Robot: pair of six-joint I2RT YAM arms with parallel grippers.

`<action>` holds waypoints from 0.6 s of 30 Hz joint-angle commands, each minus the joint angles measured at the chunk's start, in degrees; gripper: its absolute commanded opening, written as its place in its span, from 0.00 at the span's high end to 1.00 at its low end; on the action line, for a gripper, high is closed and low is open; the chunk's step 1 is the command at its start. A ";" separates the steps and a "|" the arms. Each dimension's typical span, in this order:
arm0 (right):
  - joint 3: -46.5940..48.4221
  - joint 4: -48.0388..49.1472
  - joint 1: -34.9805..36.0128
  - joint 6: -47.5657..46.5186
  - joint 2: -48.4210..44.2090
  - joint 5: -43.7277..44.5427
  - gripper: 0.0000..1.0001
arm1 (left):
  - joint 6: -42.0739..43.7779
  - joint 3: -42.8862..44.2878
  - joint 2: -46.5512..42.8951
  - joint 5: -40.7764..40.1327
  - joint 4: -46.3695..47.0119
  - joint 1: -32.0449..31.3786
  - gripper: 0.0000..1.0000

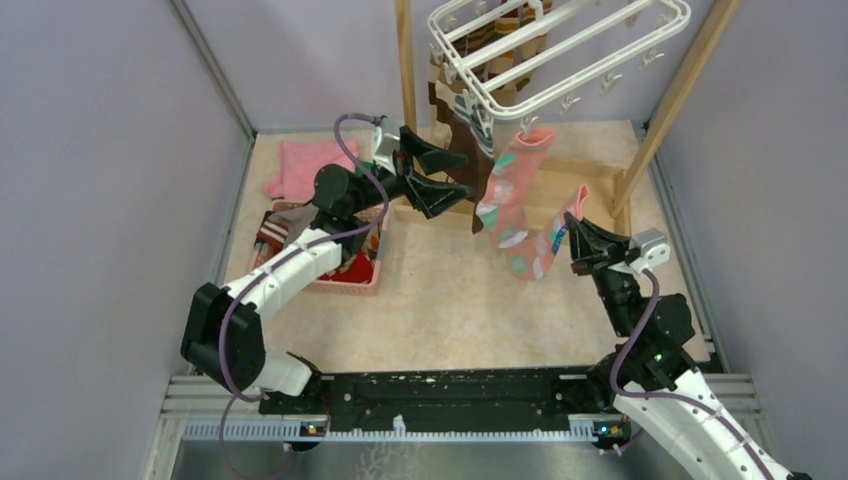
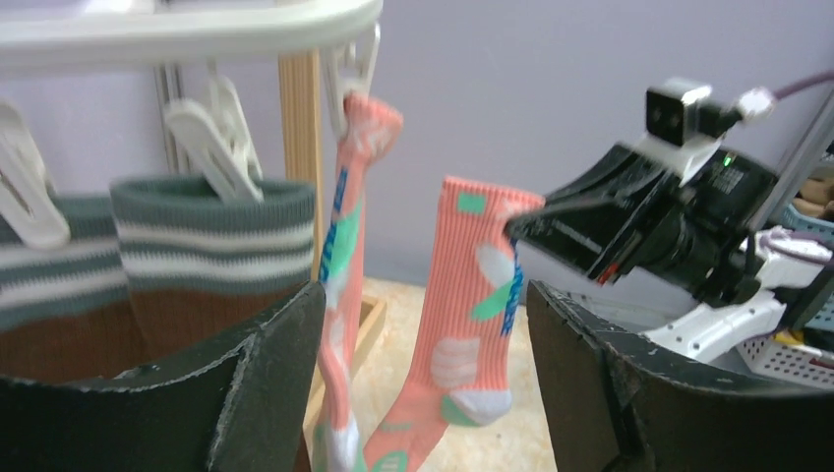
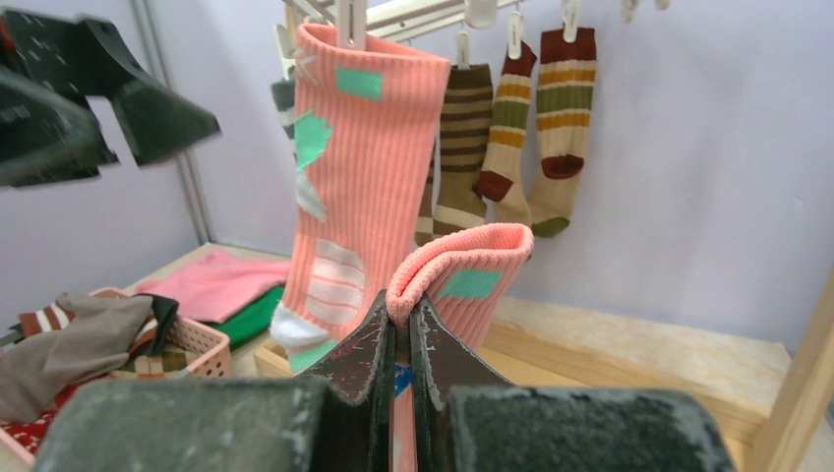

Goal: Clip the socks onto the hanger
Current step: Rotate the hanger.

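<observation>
Hanger (image 2: 197, 29): white plastic grid, ribbed pink sock (image 3: 369, 167) clipped.
Right claw (image 3: 403, 320): clenched on second sock (image 3: 472, 261) — folded cuff.
Left claw (image 1: 468, 175): spread, empty.

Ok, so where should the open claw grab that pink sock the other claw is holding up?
Take the pink sock by its cuff, at the free corner away from the right claw, which pinches the other edge. The left claw should probably come in level from its own side, since the sock hangs limp below and only the cuff is held steady.
</observation>
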 commanded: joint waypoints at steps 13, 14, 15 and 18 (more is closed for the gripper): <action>0.16 3.34 0.35 1.47 2.12 3.30 1.00 | 12.32 33.08 2.02 -12.30 -37.76 -7.14 0.28; 0.22 3.33 0.34 1.57 2.13 3.13 1.00 | 15.56 36.30 3.04 -14.12 -41.91 -8.09 0.28; 0.21 3.33 0.35 1.69 2.14 3.00 1.00 | 18.69 39.61 4.35 -15.62 -45.45 -9.18 0.28; 0.29 3.21 0.36 1.88 2.14 2.73 1.00 | 25.13 48.75 8.80 -20.08 -54.53 -11.76 0.28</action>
